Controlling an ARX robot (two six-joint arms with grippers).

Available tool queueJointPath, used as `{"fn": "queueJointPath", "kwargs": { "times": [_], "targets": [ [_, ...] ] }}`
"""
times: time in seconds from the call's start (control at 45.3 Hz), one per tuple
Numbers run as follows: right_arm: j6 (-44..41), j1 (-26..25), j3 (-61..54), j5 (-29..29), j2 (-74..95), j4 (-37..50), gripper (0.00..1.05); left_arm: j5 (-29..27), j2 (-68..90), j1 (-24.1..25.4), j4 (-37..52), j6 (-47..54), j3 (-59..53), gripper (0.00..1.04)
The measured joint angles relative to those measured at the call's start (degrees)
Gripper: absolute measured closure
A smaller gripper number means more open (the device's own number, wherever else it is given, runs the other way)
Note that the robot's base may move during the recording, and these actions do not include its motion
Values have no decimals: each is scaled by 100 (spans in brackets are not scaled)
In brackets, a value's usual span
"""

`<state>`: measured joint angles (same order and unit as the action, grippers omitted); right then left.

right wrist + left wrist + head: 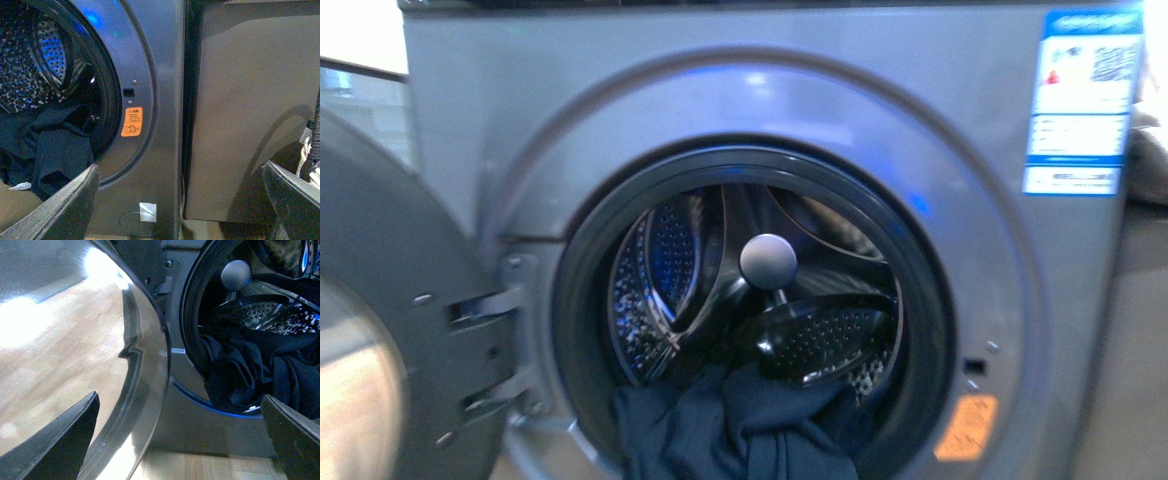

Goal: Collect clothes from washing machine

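Note:
The grey washing machine (pixel 800 90) fills the front view, its round door (pixel 380 330) swung open to the left. Dark navy clothes (pixel 740 425) spill over the lower lip of the drum mouth; they also show as clothes (pixel 250 375) in the left wrist view and clothes (pixel 55 145) in the right wrist view. A small white label (pixel 20 186) hangs at their edge. My left gripper (pixel 182 440) is open, low in front of the machine between the door and the mouth. My right gripper (pixel 182 200) is open, facing the machine's right front corner. Neither touches the clothes.
The open door's shiny rim (pixel 145 380) stands close to my left gripper. An orange sticker (pixel 131 121) and the door latch hole (pixel 128 92) sit right of the mouth. A dark grey cabinet panel (pixel 245 100) adjoins the machine. Wooden floor (pixel 210 467) lies below. Cables (pixel 312 150) hang nearby.

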<state>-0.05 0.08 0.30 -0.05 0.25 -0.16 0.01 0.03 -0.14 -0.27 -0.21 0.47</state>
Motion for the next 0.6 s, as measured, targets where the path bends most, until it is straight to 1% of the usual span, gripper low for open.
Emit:
{"fn": "queueJointPath", "kwargs": {
  "times": [0.596],
  "targets": [
    [0, 0, -2, 0, 0, 0, 8, -2, 0, 0, 0, -2, 0, 6]
  ]
}}
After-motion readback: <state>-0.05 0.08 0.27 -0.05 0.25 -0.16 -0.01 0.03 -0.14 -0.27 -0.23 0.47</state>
